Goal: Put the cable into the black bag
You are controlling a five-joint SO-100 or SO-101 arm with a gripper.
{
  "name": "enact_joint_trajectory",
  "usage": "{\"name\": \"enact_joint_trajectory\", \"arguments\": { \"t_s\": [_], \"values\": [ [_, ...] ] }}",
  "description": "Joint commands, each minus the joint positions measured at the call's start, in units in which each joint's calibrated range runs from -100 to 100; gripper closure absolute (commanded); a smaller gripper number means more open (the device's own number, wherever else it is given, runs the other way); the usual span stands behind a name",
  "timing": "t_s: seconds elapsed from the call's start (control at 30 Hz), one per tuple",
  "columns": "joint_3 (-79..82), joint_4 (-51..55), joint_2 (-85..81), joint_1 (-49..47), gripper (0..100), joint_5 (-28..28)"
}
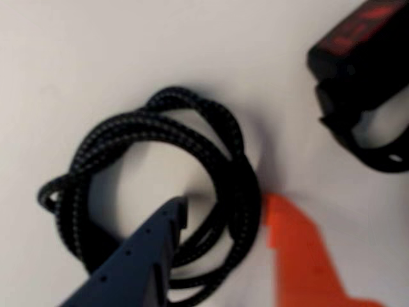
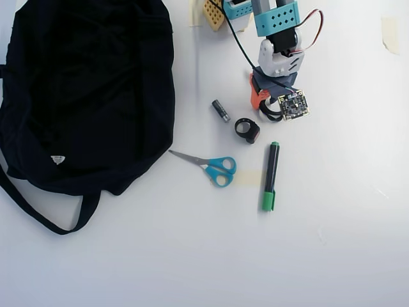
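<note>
Plain white counter point(image 2: 332, 256) fills the whole overhead view, no walls, floor or windows visible. Surface matte, smooth, w/ a few faint scuffs at lower right. Light bright & even, slightly cool; shadows short and soft. Beige tape pieces stuck on it: one near top right corner point(image 2: 390, 32), one by the top edge point(image 2: 195, 13), a faint patch near centre point(image 2: 251, 177). Wrist view: same white surface, blurred.

The cable point(image 1: 223, 160) looked braided, a black woven sheath flecked with pale threads. The black bag point(image 2: 83, 89) was soft matt cloth. The table point(image 2: 332, 256) appeared smooth and white. The scissors point(image 2: 208, 164) had bright metal blades and glossy blue plastic handles.
</note>
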Motion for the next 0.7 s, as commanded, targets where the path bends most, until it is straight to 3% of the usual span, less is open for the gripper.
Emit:
{"name": "enact_joint_trajectory", "arguments": {
  "t_s": [0.0,0.67],
  "values": [
    [-0.3,-0.4,-0.2,-0.4,95,-0.1],
    [-6.3,0.3,-1.6,-0.8,98,0.2]
  ]
}}
